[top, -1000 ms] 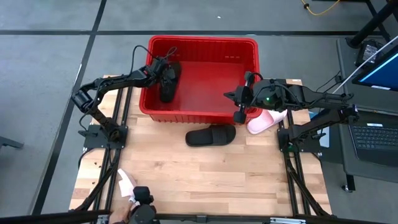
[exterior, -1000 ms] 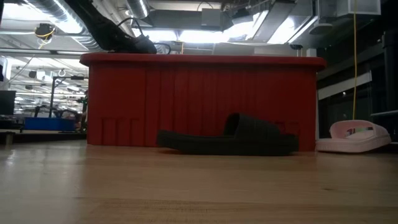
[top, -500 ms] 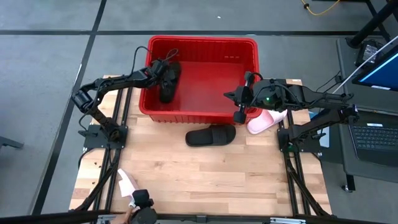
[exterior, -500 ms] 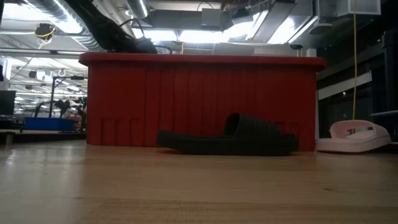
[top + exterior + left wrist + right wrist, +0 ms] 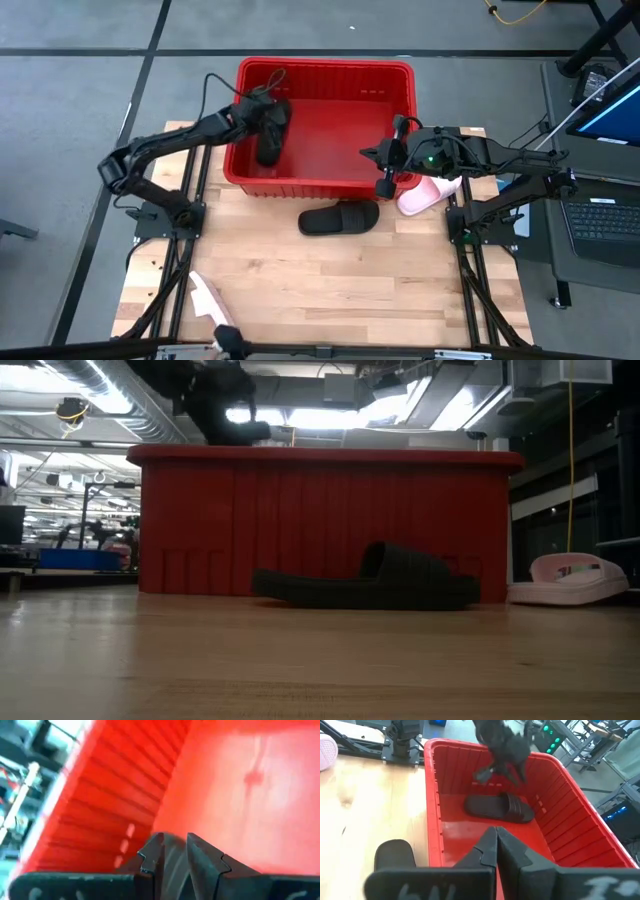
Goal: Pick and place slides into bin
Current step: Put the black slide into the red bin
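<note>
Slides are partly binned: one black slide (image 5: 270,135) lies inside the bin (image 5: 325,68), with the left claw (image 5: 262,100) above it, released. Right claw (image 5: 385,186), clenched and empty, waits over the bin's corner near the pink slide (image 5: 425,195) and second black slide (image 5: 340,218) on the table (image 5: 320,290).

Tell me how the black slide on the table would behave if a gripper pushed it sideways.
The black slide lies flat on its sole, so it would probably slide, not roll or tip. Its raised strap looks easy to grip and perhaps slightly flexible.
</note>
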`<action>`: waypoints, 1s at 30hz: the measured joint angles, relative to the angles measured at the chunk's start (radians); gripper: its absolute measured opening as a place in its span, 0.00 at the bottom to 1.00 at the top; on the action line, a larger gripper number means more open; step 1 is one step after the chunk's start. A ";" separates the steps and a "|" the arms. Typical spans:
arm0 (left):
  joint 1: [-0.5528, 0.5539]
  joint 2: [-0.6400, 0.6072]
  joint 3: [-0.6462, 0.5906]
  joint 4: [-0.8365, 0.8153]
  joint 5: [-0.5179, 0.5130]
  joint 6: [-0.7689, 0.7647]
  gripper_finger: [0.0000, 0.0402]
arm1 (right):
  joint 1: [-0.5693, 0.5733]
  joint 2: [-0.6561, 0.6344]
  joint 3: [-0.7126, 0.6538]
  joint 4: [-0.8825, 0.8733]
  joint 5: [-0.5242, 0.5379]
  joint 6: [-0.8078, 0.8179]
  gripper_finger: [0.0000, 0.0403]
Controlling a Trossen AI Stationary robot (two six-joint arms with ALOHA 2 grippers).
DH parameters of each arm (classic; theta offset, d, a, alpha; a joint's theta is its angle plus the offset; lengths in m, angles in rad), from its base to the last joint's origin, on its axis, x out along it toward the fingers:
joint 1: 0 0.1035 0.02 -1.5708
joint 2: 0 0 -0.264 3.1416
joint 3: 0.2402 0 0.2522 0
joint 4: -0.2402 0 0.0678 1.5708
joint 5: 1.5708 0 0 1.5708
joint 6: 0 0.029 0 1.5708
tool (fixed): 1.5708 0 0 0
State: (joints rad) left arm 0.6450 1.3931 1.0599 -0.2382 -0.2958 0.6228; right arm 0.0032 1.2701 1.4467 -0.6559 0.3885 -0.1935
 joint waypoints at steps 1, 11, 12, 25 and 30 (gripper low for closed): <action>-0.014 -0.019 0.007 0.000 0.000 0.000 0.18 | 0.000 0.000 0.000 0.001 0.000 -0.013 0.02; -0.184 -0.242 0.030 -0.008 0.040 -0.078 0.02 | 0.000 -0.015 0.001 0.023 0.001 -0.145 0.02; -0.203 -0.261 0.030 -0.008 0.042 -0.098 0.01 | 0.000 -0.017 0.001 0.022 0.001 -0.157 0.02; -0.472 -0.425 0.030 -0.187 0.077 -0.361 0.00 | 0.000 -0.023 0.001 0.011 0.002 -0.205 0.02; -0.547 -0.430 0.030 -0.201 0.076 -0.433 0.00 | -0.001 -0.022 0.001 -0.021 -0.064 -0.184 0.02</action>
State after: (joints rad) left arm 0.0980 0.9634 1.0897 -0.4396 -0.2200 0.1902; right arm 0.0025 1.2483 1.4479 -0.6773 0.3248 -0.3774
